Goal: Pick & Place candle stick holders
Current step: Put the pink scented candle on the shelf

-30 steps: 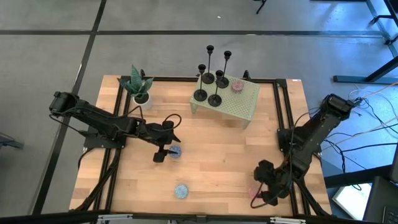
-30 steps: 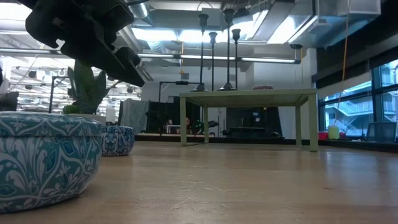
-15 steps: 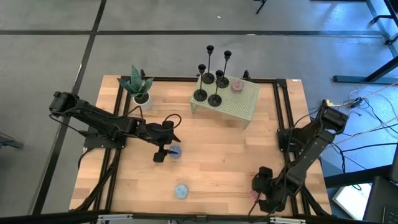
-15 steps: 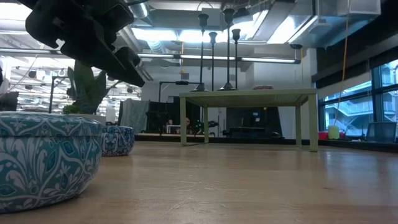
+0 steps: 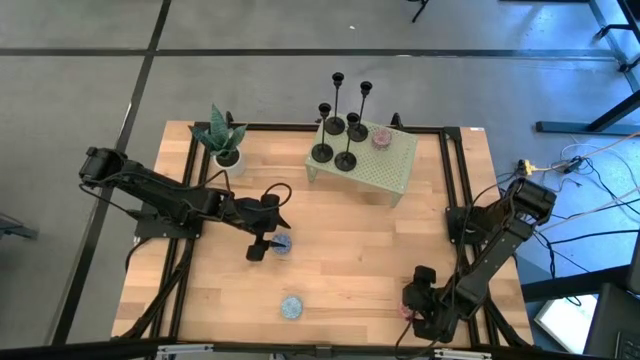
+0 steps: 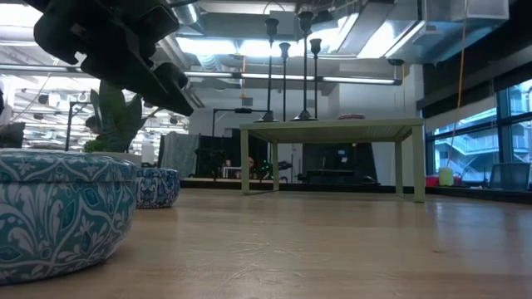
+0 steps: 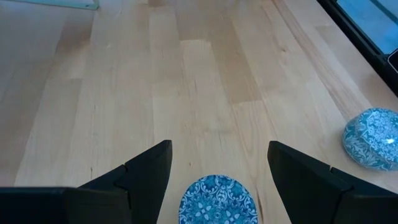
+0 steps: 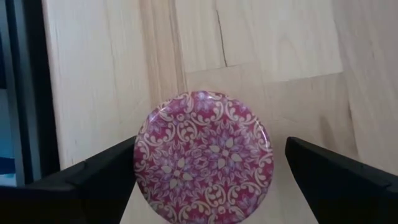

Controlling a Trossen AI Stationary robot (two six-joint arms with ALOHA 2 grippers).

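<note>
Up on the pale green stand (image 5: 375, 170), at the far side of the wooden table (image 5: 340, 270), the four candle stick holders (image 5: 340, 125) stood upright in a close cluster on the stand's left half, each on its round base, of differing heights. In the low view their thin stems rose above the stand's top (image 6: 287, 79). A small pink tin (image 5: 381, 137) sat on the stand just beside them, to their right. A potted plant (image 5: 222, 137) stood on the table to the left of the stand.

The left gripper (image 7: 214, 168) hung well in front of the stand, near the table's middle, its fingers (image 7: 146, 171) partly open and holding nothing, directly over a blue patterned tin (image 7: 217, 200). A second blue tin (image 5: 291, 307) lay nearer the front edge of the table, well apart from the stand.

The right gripper (image 8: 208, 162) was at the front right corner of the table, far from the stand, its fingers (image 8: 93, 177) parted on either side of a red patterned round tin (image 8: 204, 155); they did not appear to press it.
</note>
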